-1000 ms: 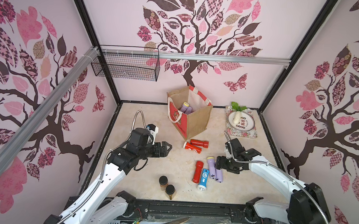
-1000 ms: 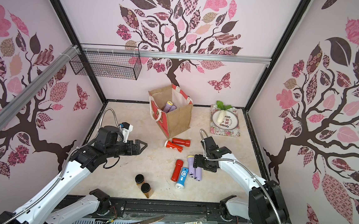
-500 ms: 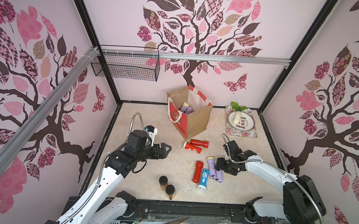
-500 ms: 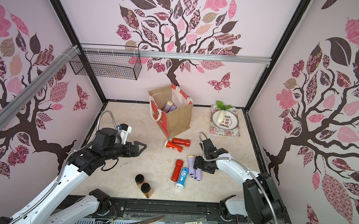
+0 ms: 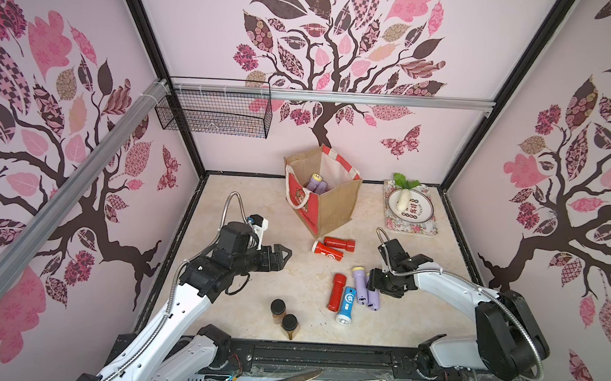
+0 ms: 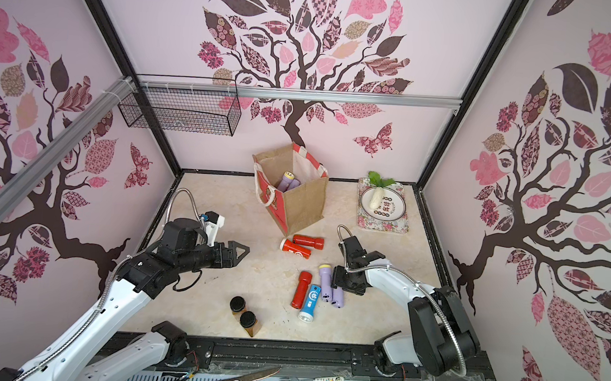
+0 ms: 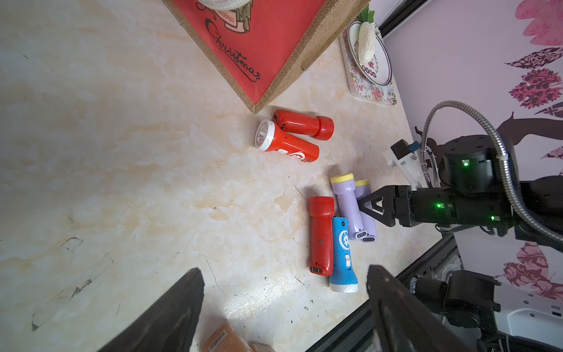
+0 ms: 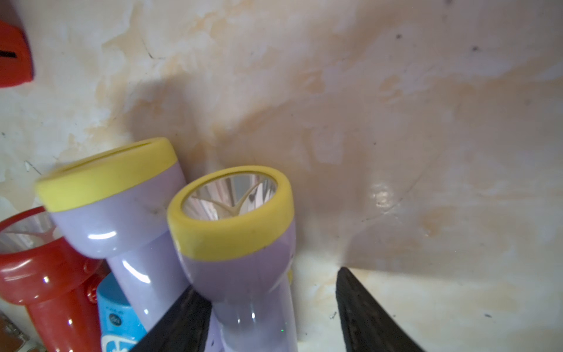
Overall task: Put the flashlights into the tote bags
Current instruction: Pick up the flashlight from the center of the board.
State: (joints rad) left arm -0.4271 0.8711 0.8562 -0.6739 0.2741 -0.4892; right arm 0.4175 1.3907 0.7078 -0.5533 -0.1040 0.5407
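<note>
the outer lilac flashlight [image 8: 240, 243] lies on the tabletop [image 5: 258, 210], five o'clock of the tote bag [image 5: 336, 204], pressed against its lilac twin [image 8: 115, 219]; hence the right claw [image 8: 271, 307] straddles it, jaws apart, one finger touching. the right arm [image 5: 448, 286] reaches in low from three o'clock; the left claw [image 5: 284, 255] hovers gaping at nine.

In both top views: looking steeply down from high over the front edge, far enough to take in the whole tabletop [image 5: 378, 332] and the tote bag [image 5: 336, 208] at the rear. In the left wrist view: low over the tabletop, facing across to the lilac flashlights [image 7: 345, 204], the right gripper [image 7: 364, 210] and the bag's foot, all shared with the top views. In the right wrist view: close above those same lilac flashlights, facing steeply down at the tabletop.
</note>
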